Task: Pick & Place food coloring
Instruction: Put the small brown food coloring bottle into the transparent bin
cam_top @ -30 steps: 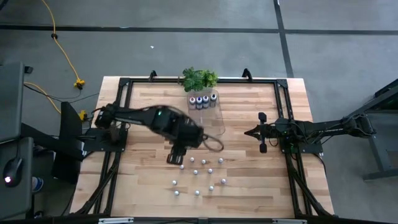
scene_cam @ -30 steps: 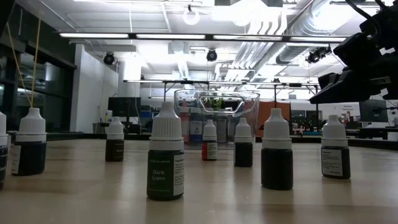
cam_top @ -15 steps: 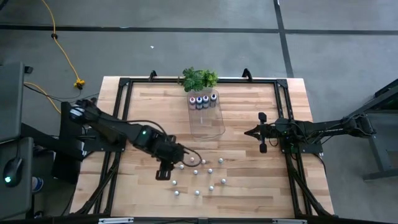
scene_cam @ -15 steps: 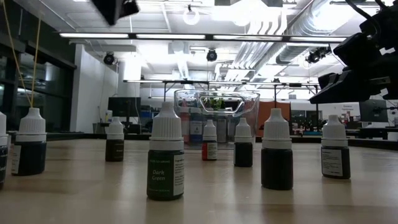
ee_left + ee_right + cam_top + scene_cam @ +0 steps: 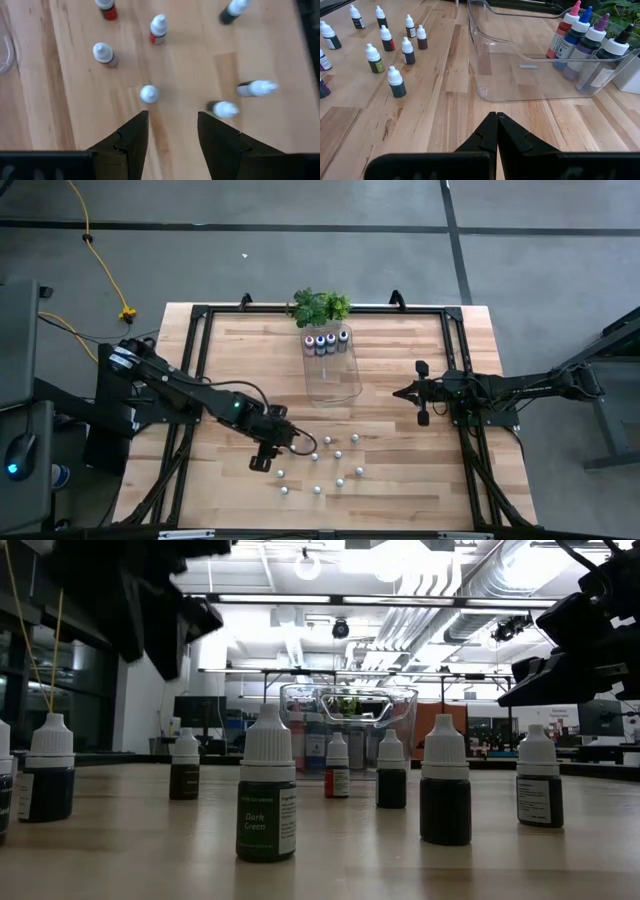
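Several small white-capped food coloring bottles (image 5: 327, 442) stand on the wooden table near its front middle. They also show in the low view (image 5: 266, 795). Four bigger bottles (image 5: 327, 340) with coloured tops stand at the far end of a clear tray (image 5: 335, 380). My left gripper (image 5: 263, 460) is open above the left side of the small bottles. One bottle (image 5: 149, 93) stands just beyond its fingertips (image 5: 172, 117), untouched. My right gripper (image 5: 405, 392) is shut and empty, right of the tray (image 5: 545, 65).
A green leafy plant (image 5: 320, 307) stands at the far edge behind the tray. All the small bottles (image 5: 256, 88) stand upright. Black frame rails (image 5: 190, 380) run along the table's left and right sides. Bare wood lies left of the bottles.
My left gripper has gone from beside the tray toward the table's near left, over the small bottles, and has come down, so that it now shows in the low view. The bottles and the right arm have kept still.
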`<state>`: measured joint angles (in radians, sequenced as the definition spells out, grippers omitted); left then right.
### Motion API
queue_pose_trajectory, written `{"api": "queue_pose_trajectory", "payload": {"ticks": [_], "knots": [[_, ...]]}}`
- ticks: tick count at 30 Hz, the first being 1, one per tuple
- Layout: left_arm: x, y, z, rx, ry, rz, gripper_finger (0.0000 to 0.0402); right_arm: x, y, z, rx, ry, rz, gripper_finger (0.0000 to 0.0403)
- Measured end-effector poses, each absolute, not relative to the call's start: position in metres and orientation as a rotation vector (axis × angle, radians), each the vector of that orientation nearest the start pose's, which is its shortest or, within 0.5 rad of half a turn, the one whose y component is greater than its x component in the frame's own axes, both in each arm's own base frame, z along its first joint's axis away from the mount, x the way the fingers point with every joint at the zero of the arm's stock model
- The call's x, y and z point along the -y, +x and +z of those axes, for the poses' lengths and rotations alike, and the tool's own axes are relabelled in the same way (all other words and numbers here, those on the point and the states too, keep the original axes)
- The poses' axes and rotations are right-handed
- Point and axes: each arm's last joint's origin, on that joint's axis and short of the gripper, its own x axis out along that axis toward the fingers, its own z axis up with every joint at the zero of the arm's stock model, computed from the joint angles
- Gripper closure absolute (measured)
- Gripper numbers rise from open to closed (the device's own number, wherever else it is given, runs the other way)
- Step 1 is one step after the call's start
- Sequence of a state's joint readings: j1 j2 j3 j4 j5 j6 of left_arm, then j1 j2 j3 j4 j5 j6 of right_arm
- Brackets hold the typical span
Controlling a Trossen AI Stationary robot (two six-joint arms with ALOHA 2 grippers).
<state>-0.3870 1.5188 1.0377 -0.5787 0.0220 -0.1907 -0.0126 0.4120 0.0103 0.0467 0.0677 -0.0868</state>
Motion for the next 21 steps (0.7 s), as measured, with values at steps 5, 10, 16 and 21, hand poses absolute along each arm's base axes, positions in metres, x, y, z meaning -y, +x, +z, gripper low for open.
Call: {"api": "queue_pose_trajectory", "payload": {"ticks": [5,10,16,21], "knots": [[0.111,0.274,0.204,-1.036,0.077,-0.259,0.0239,0.003,0.118,0.135,-0.358,-0.096,-0.064,0.0402],[0.11,0.271,0.191,-0.994,0.104,-0.282,0.0239,0.003,0.118,0.135,-0.358,-0.096,-0.064,0.0402],[0.109,0.268,0.177,-0.933,0.119,-0.303,0.0239,0.003,0.118,0.135,-0.358,-0.096,-0.064,0.0402],[0.107,0.267,0.17,-0.895,0.127,-0.288,0.0239,0.003,0.118,0.135,-0.358,-0.096,-0.064,0.0402]]}}
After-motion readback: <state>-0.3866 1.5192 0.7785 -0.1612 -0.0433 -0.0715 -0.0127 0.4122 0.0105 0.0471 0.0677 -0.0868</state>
